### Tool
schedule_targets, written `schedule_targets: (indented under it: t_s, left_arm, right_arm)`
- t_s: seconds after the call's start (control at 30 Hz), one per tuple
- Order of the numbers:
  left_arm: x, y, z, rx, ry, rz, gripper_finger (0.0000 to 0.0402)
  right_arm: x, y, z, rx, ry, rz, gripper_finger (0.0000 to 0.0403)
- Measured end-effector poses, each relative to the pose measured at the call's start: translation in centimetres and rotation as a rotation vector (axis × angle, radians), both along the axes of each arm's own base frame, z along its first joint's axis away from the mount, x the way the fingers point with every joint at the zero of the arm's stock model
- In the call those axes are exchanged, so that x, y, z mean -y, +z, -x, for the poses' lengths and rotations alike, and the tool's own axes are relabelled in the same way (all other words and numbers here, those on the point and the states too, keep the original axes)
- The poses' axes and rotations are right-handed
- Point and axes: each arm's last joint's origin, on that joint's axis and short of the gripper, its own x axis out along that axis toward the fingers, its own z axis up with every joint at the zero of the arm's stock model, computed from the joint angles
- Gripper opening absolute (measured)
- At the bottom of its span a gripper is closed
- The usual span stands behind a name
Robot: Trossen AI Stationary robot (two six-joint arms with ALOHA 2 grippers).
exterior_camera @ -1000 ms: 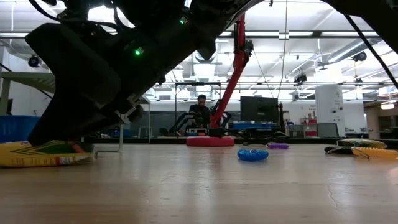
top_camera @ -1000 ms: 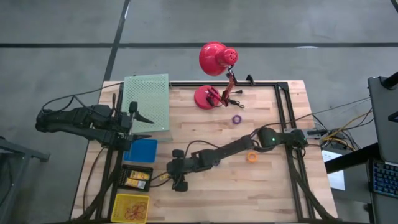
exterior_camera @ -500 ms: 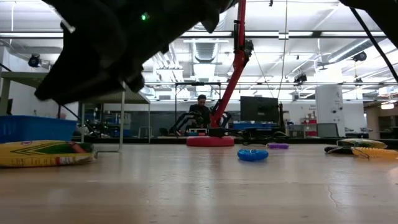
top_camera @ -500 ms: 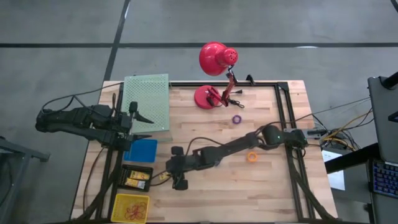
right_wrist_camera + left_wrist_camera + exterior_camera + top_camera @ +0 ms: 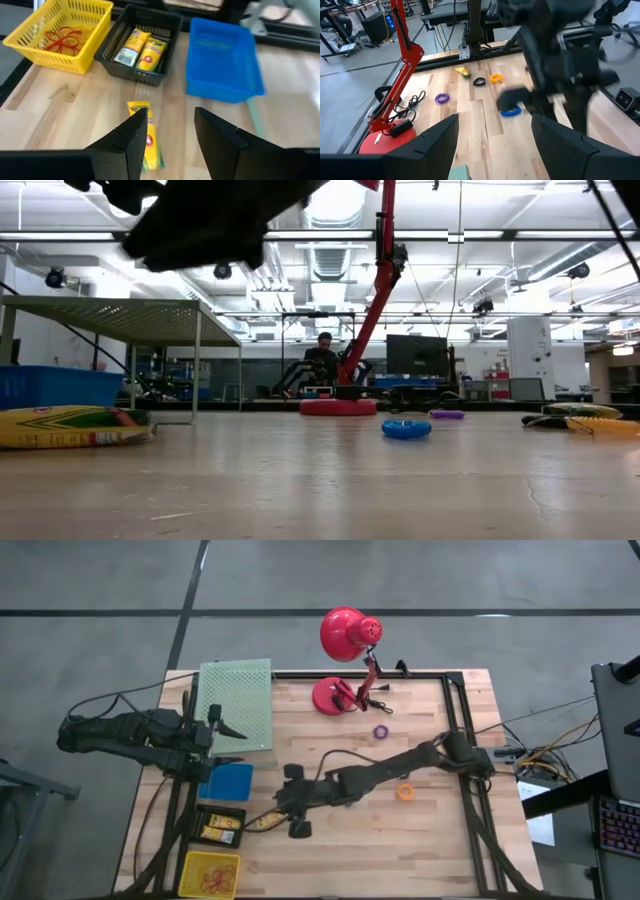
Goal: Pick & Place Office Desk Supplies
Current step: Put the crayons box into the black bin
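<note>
My right fingers (image 5: 167,132) are spread and empty above a yellow crayon pack (image 5: 147,135) lying flat on the desk (image 5: 420,840), just beside the black basket (image 5: 141,45) near its left edge. My left fingers (image 5: 492,135), also spread, wait above the green stand.

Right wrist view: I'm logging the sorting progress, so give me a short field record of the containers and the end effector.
Yellow basket: holds red rubber bands
Black basket: holds two crayon boxes
Blue bin: nothing visible inside
Loose crayon box: flat on the table, outside the baskets
Right end effector: open, holding nothing, above the loose crayon box
</note>
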Motion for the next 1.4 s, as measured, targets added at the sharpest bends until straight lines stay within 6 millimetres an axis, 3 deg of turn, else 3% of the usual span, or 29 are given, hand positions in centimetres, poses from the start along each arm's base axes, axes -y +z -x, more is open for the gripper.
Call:
schedule_targets:
  t_s: [0.13, 0.33, 0.6, 0.8, 1.03, 1.4]
  left_arm:
    - [0.0, 0.0, 0.0, -0.001, 0.000, 0.000, 0.0256]
    - [0.0, 0.0, 0.0, -0.004, 0.000, 0.000, 0.0256]
    - [0.0, 0.0, 0.0, -0.004, 0.000, 0.000, 0.0256]
    - [0.0, 0.0, 0.0, -0.004, 0.000, 0.000, 0.0256]
    - [0.0, 0.0, 0.0, -0.004, 0.001, 0.000, 0.0256]
    - [0.0, 0.1, 0.0, 0.006, 0.001, 0.002, 0.0256]
  right_arm:
    - [0.5, 1.6, 2.7, 0.049, -0.047, 0.024, 0.0162]
    - [1.7, 2.9, 8.3, 0.211, -0.063, -0.012, 0.0162]
    - [4.0, 2.0, 16.1, 0.457, -0.101, -0.079, 0.0151]
    - [5.4, 1.1, 20.2, 0.520, -0.151, -0.081, 0.0140]
    - [6.1, 1.2, 23.0, 0.545, -0.151, -0.094, 0.0130]
    - [6.3, 0.4, 23.6, 0.523, -0.149, -0.084, 0.0132]
